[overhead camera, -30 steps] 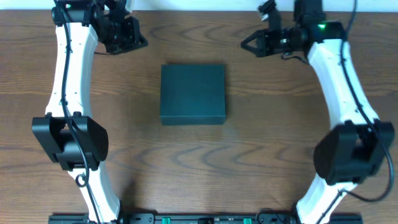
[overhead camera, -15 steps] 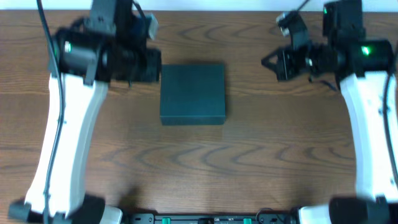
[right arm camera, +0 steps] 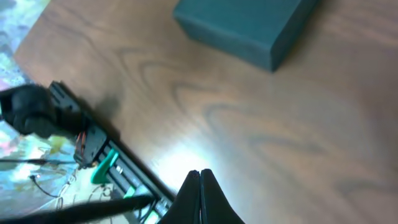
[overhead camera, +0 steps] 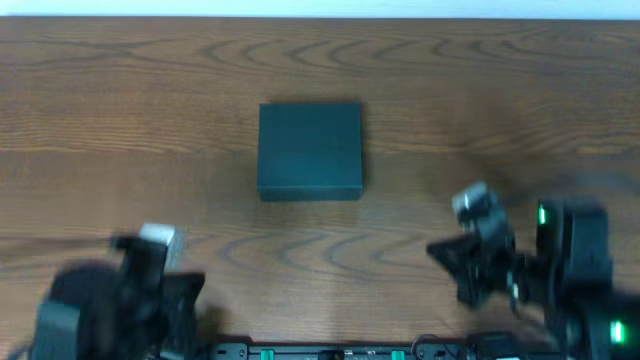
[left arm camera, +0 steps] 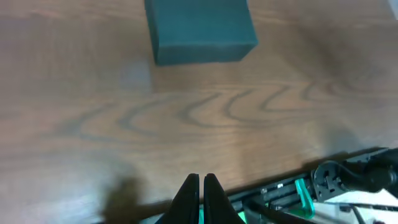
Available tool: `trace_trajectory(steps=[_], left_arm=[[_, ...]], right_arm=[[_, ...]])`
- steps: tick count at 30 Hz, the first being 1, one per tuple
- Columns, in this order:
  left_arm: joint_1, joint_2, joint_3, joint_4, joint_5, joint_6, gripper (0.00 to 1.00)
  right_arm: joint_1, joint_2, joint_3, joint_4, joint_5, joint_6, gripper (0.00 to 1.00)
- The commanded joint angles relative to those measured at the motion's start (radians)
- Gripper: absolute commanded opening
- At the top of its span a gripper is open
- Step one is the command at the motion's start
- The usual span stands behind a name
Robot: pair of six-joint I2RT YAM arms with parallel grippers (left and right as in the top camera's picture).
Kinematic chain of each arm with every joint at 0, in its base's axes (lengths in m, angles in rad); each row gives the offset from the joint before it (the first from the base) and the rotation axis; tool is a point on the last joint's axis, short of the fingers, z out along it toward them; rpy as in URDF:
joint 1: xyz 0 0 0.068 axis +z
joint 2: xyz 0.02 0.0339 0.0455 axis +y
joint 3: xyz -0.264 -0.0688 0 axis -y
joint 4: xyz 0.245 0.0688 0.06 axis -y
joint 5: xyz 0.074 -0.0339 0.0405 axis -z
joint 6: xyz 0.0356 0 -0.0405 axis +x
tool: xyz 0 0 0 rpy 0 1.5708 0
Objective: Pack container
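Wood-grain desk [overhead camera: 150, 120] is filling every view. Over its near edge the left tool [left arm camera: 201, 186] is hanging low, its fingers pressing together and gripping nothing. Beside it, at the other near corner, the right tool [right arm camera: 199, 180] is doing likewise, tips meeting and holding nothing. Both are showing blurred in the overhead view. Farther out, the container [overhead camera: 310, 150] is lying flat near the middle of the desk, lid shut, well apart from both tools.
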Motion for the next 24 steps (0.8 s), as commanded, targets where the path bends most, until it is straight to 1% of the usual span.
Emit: trace_trajectory(steps=[1, 2, 3, 4, 5, 7, 10, 24], left_arm=[[-0.003, -0.129, -0.122, 0.007, -0.014, -0.106, 0.06], [-0.003, -0.182, -0.158, 0.01, -0.015, -0.123, 0.1], [-0.003, -0.224, -0.186, 0.01, -0.018, -0.145, 0.54], [-0.003, -0.242, -0.198, 0.009, -0.027, -0.169, 0.86], [-0.003, -0.25, -0.204, 0.01, -0.029, -0.186, 0.95], [-0.003, -0.249, -0.207, 0.01, -0.029, -0.195, 0.95], [-0.003, -0.249, -0.207, 0.006, -0.029, -0.195, 0.96], [-0.003, -0.249, -0.207, -0.002, -0.029, -0.195, 0.95]], right_arm=[[0.016, -0.128, -0.089, -0.005, -0.027, 0.079, 0.01], [0.016, -0.182, -0.119, -0.005, -0.027, 0.122, 0.24], [0.016, -0.232, -0.145, -0.005, -0.023, 0.193, 0.71], [0.016, -0.256, -0.16, -0.009, -0.024, 0.244, 0.94], [0.016, -0.27, -0.173, -0.017, -0.024, 0.289, 0.99], [0.016, -0.282, -0.195, -0.022, -0.024, 0.347, 0.99], [0.015, -0.282, -0.214, 0.01, -0.02, 0.378, 0.99], [0.015, -0.282, -0.216, 0.016, -0.012, 0.378, 0.99]])
